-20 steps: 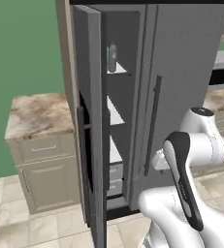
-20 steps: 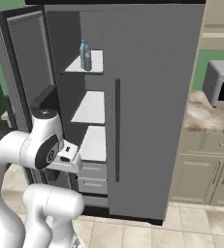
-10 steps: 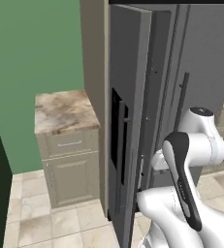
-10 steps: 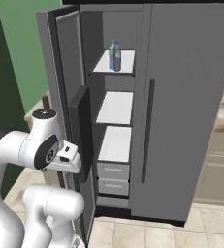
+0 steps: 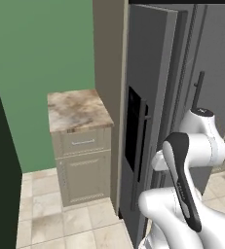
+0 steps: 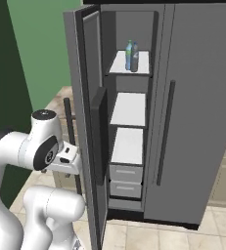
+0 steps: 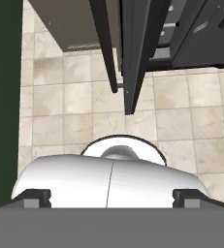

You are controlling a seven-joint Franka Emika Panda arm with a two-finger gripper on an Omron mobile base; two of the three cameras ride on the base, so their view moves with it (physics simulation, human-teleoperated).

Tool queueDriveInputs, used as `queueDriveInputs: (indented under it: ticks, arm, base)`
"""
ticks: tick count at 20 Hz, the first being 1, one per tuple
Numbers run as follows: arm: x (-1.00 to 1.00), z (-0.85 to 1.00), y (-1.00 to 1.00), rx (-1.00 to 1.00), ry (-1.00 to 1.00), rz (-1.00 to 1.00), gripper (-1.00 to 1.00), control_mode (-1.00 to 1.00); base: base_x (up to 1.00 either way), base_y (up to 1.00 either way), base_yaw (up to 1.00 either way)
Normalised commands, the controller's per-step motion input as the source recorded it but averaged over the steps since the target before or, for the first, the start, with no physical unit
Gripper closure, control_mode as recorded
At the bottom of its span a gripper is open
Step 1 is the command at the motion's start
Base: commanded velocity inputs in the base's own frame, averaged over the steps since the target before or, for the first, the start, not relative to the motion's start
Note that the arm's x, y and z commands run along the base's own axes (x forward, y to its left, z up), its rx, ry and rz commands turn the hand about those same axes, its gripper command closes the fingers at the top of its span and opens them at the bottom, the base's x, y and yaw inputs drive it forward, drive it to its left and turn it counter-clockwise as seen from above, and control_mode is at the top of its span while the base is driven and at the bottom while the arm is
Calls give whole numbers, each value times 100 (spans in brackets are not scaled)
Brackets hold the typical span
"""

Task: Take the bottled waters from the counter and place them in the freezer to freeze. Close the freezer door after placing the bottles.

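Freezer door (image 6: pixel 87 122) open, edge-on to the right base camera at centre-left of frame, black dispenser panel (image 5: pixel 133 129) and long dark bar handle (image 5: pixel 142 146) facing left in the left base view. Freezer (image 6: pixel 129 112) interior visible centre frame in right base view: white shelves, 2 drawers (image 6: pixel 125 180) at the bottom. Both bottled waters (image 6: pixel 131 56) upright on top shelf (image 6: pixel 129 66), upper centre of frame, side by side, touching or nearly so; light blue one (image 6: pixel 128 54) on the left, dark one (image 6: pixel 135 57) on the right. Right fridge door (image 6: pixel 192 112) shut, fills right half of that frame.

Worktop (image 5: pixel 77 109) at centre-left of left base view, marbled top bare, 1 drawer (image 5: pixel 82 142) over 1 cabinet door (image 5: pixel 87 177) below.

Arm (image 6: pixel 36 151) at lower left of right base view, hand in front of the freezer door's outer face. Hand view looks down at tiled floor (image 7: pixel 60 97), door's bottom edge and handle end at top centre. Fingertips (image 7: pixel 36 196) at far lower corners of that view: jaws spread wide, nothing between them.
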Motion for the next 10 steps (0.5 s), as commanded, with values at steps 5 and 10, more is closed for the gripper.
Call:
queueDriveInputs:
  ticks: [5,10]
  arm:
    - [0,0,0,0,0,0,-100,100]
    - [0,0,0,0,0,0,-100,100]
  base:
    - [8,0,2]
    - [5,-16,5]
